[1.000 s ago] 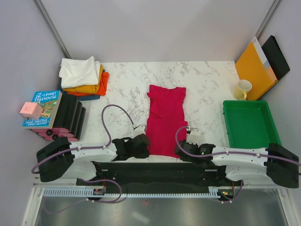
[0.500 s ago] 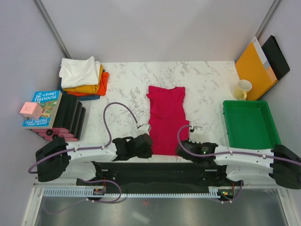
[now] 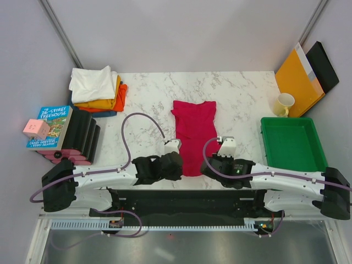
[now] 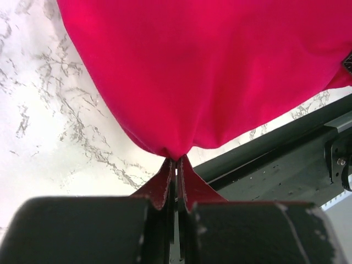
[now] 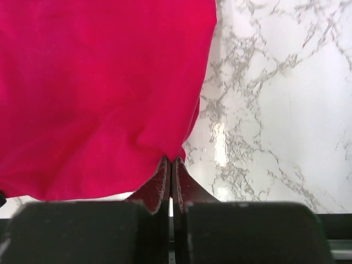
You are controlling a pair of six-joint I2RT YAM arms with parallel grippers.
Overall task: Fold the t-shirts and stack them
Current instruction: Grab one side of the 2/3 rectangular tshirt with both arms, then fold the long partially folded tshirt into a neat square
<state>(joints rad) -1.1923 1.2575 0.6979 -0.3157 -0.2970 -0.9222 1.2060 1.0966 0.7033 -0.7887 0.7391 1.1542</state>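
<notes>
A crimson red t-shirt (image 3: 193, 129) lies lengthwise in the middle of the marble table, collar toward the far side. My left gripper (image 3: 177, 158) (image 4: 176, 159) is shut on the shirt's near left hem corner (image 4: 175, 151). My right gripper (image 3: 210, 159) (image 5: 171, 160) is shut on the near right hem corner (image 5: 175, 154). Both corners are pinched into points and lifted, so the cloth (image 4: 209, 71) (image 5: 99, 93) hangs ahead of the fingers. At the back left sits a stack of folded t-shirts: white (image 3: 92, 82) on top, yellow-orange (image 3: 104, 102), orange (image 3: 122, 90), and dark blue (image 3: 108, 114) at the bottom.
A green tray (image 3: 264, 144) stands at the right, with a cream mug (image 3: 284, 104) behind it. An orange-yellow envelope (image 3: 297, 80) and a black folder (image 3: 324, 65) lean at the back right. Books (image 3: 52, 126) with a pink cube (image 3: 36, 128) and black rolls (image 3: 83, 135) sit left.
The right gripper closed on the hem corner. Both grippers moved away from the near edge with the hem, which has drawn up from the table's front edge, so the shirt looks shorter.
</notes>
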